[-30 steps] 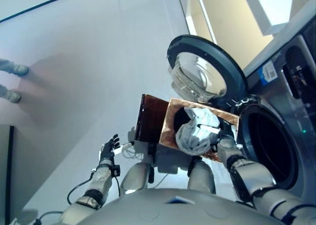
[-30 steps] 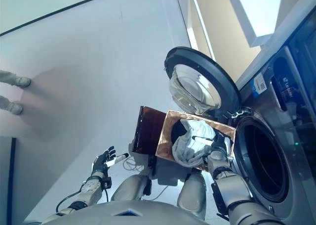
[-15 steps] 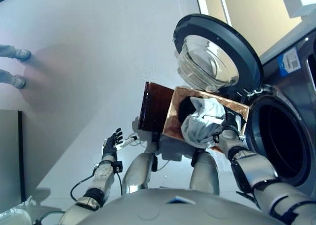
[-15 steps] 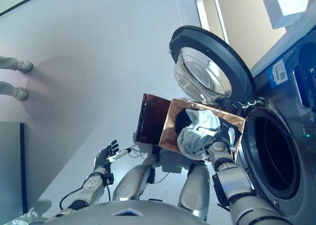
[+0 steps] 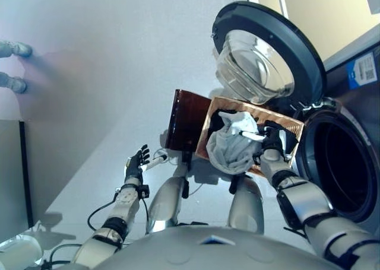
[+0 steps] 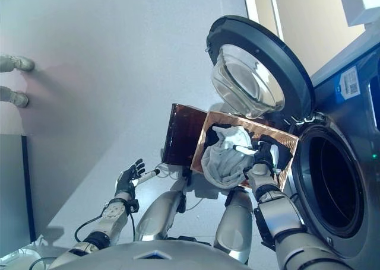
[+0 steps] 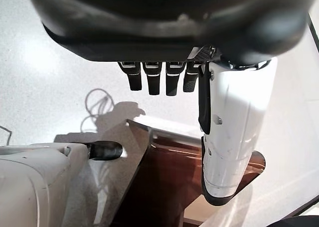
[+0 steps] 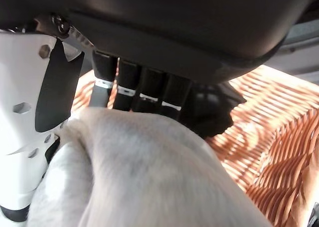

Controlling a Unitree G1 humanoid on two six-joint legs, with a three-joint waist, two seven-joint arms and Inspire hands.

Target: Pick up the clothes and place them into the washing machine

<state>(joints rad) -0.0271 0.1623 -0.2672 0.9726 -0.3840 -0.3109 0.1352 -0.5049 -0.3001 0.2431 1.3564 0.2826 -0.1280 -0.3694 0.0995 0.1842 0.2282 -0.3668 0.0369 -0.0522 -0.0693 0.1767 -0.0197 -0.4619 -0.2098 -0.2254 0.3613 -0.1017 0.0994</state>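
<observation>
Centre-right of the frame, right hand (image 6: 261, 157) has its fingers curled around the pale grey bundled cloth (image 6: 221, 162), now bunched in the woven copper-brown basket (image 6: 285, 140). Grip still closing; dark washer drum opening (image 6: 332, 187) adjacent. Left hand (image 6: 127, 178) idle, fingers relaxed.

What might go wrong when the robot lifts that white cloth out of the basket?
The right hand grips the white cloth only by its upper folds, so it might slip back into the basket. The hanging bulk could snag the basket rim. The open door stands close by, so the cloth could brush it.
</observation>
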